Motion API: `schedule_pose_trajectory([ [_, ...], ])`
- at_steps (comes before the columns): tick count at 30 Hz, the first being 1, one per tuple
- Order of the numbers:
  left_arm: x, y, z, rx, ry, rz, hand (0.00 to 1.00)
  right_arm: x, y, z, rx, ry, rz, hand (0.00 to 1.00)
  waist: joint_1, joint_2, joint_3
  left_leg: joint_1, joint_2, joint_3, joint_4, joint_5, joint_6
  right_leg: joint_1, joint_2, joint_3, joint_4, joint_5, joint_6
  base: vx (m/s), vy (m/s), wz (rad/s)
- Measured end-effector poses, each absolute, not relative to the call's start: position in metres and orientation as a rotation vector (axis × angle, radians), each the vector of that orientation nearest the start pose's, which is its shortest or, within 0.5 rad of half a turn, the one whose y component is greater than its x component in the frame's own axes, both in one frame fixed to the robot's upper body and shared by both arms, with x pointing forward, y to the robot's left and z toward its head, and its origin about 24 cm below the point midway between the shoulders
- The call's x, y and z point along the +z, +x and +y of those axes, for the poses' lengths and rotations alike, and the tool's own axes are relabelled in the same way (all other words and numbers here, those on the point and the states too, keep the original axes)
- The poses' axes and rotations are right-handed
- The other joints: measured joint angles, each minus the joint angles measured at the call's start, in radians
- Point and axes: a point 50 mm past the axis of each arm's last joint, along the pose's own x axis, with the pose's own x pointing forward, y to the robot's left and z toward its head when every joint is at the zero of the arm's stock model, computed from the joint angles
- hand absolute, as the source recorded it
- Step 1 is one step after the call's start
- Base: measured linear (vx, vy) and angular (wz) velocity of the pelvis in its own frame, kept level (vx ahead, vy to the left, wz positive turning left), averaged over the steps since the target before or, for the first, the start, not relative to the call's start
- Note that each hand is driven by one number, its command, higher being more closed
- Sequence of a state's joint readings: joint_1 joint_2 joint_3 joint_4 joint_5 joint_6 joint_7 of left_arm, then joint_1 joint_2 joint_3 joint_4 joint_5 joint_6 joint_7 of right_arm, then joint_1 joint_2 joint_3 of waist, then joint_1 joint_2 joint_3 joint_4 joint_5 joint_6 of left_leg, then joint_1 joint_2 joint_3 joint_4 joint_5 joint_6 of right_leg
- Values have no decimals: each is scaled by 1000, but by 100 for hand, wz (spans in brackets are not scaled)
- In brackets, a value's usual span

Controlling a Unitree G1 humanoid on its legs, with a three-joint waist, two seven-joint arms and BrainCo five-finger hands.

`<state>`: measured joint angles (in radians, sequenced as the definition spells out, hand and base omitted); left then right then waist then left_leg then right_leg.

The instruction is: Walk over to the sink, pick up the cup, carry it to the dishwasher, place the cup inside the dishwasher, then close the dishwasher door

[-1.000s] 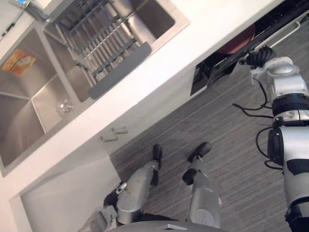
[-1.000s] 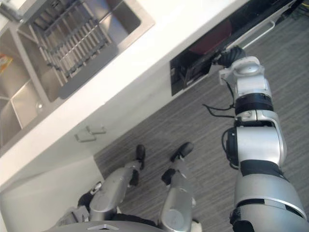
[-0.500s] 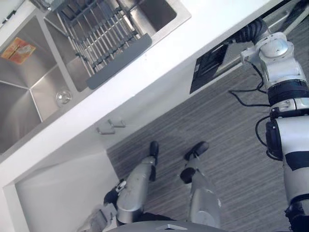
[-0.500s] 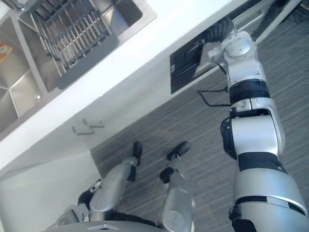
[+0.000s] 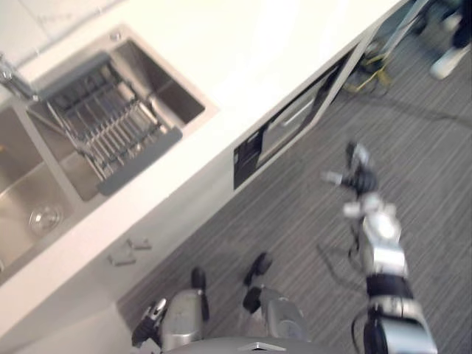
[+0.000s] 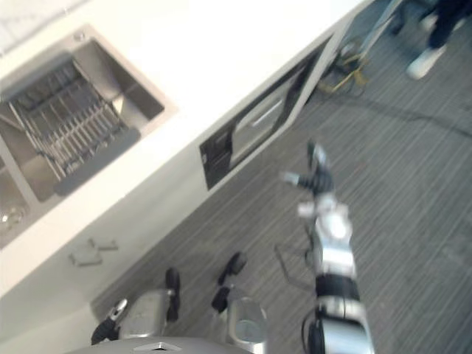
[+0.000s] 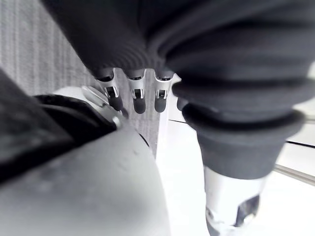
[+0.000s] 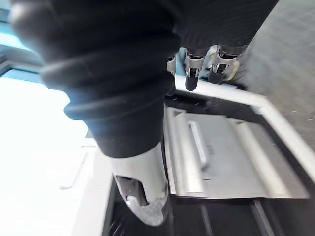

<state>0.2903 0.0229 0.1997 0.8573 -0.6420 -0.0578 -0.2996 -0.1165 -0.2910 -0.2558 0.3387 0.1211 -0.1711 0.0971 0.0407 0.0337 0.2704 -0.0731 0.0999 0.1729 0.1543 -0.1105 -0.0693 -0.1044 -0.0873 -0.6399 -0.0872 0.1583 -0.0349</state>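
Note:
The dishwasher door (image 5: 291, 125), a silver front with a bar handle, stands upright against the white cabinet front under the counter and looks shut. My right hand (image 5: 358, 177) hangs over the grey floor a short way in front of it, clear of the door. Its fingers (image 8: 197, 69) are straight and hold nothing, and the right wrist view looks past them at the door (image 8: 206, 152). My left hand (image 5: 150, 324) hangs low at my side, fingers (image 7: 135, 98) straight and empty.
A steel sink (image 5: 158, 70) with a grey dish rack (image 5: 103, 133) across it is set in the white counter (image 5: 258, 44) to the left. Two small cabinet handles (image 5: 125, 251) show below it. A person's white shoe (image 5: 448, 63) is on the floor beyond the dishwasher.
The whole view has swung. The dishwasher door has gone from partly open to upright. My right hand has come off it, drawn back over the floor, and its fingers have straightened.

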Motion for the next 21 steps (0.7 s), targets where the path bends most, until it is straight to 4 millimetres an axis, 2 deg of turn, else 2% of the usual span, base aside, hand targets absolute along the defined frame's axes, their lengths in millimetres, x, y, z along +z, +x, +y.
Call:
schedule_pose_trajectory([
  [2, -153, 55, 195, 424, -715, 828, 0, -18, 235, -256, -161, -56, 207, 0, 0, -20, -58, 44, -1, 25, -3, -21, 5, 27, -1, 25, 0, -3, 10, 95, 215, -29],
  [3, -153, 56, 196, 427, -712, 824, 0, -30, 230, -253, -155, -37, 258, 0, -1, -22, -66, 53, -2, 28, -2, -26, 6, 36, -3, 27, 0, -4, 13, 79, 208, -13],
  [4, -153, 56, 196, 423, -694, 825, 0, -56, 215, -248, -149, 4, 369, 0, 0, -25, -84, 66, -5, 29, -4, -31, 9, 49, -7, 26, 0, -5, 20, 56, 163, 1],
  [5, -154, 56, 196, 421, -679, 833, 0, -79, 198, -245, -145, 31, 479, 0, 3, -24, -97, 84, -12, 28, -13, -33, 12, 63, -13, 25, 0, -6, 28, 57, 159, 6],
  [6, -155, 55, 195, 422, -674, 841, 0, -90, 189, -243, -147, 47, 534, 0, 5, -22, -100, 98, -16, 25, -23, -32, 14, 73, -16, 23, 0, -6, 32, 73, 153, 14],
  [8, -159, 55, 194, 413, -629, 884, 0, -126, 145, -239, -166, 86, 746, 0, 9, -11, -113, 140, -34, 3, -47, -30, 21, 116, -36, -2, 13, -11, 54, 87, 149, 30],
  [9, -159, 55, 194, 408, -620, 889, 0, -132, 137, -238, -181, 100, 781, 0, 9, -8, -115, 148, -38, -3, -53, -29, 24, 119, -44, -8, 27, -14, 57, 81, 176, 42],
  [10, -160, 54, 192, 399, -591, 910, 0, -142, 116, -238, -229, 141, 859, 0, 7, -3, -118, 162, -43, -14, -56, -32, 34, 113, -73, -16, 101, -35, 76, 67, 203, 27],
  [12, -163, 45, 192, 406, -530, 970, 0, -151, 95, -239, -302, 201, 943, 0, 6, 7, -126, 195, -50, -9, -65, -33, 47, 94, -114, -1, 214, -46, 89, 62, 228, 9],
  [13, -163, 45, 193, 406, -521, 976, 0, -151, 93, -239, -307, 205, 950, 0, 6, 6, -126, 199, -51, -9, -68, -32, 49, 93, -117, 1, 221, -46, 87, 21, 155, -3],
  [14, -164, 43, 194, 404, -485, 998, 0, -153, 87, -238, -327, 225, 973, 0, 5, -7, -135, 198, -59, -8, -70, -32, 54, 82, -116, 24, 234, -40, 77, -12, 105, -6],
  [16, -163, 41, 204, 407, -422, 1032, 0, -158, 81, -228, -365, 279, 1002, 0, 4, -21, -146, 180, -57, -28, -63, -34, 67, 87, -70, 165, 193, -40, 90, -17, 48, 7],
  [17, -163, 42, 208, 409, -410, 1044, 0, -160, 80, -225, -373, 296, 1009, 0, -1, -37, -153, 171, -57, -40, -62, -33, 68, 97, -53, 202, 169, -47, 99, 24, -40, 47],
  [18, -163, 46, 217, 396, -382, 1075, 0, -164, 71, -217, -390, 330, 1047, 0, -4, -74, -155, 157, -68, -72, -65, -23, 63, 132, -38, 253, 102, -47, 98, 41, -49, 50],
  [20, -164, 47, 220, 384, -364, 1111, 0, -167, 62, -211, -404, 352, 1091, 0, -3, -88, -157, 159, -73, -95, -70, -14, 57, 153, -36, 272, 81, -62, 82, 37, -44, 45],
  [21, -165, 47, 219, 379, -356, 1122, 0, -168, 59, -212, -410, 364, 1110, 0, -1, -84, -159, 164, -74, -104, -75, -7, 53, 159, -37, 269, 80, -74, 83, 30, -51, 28],
])
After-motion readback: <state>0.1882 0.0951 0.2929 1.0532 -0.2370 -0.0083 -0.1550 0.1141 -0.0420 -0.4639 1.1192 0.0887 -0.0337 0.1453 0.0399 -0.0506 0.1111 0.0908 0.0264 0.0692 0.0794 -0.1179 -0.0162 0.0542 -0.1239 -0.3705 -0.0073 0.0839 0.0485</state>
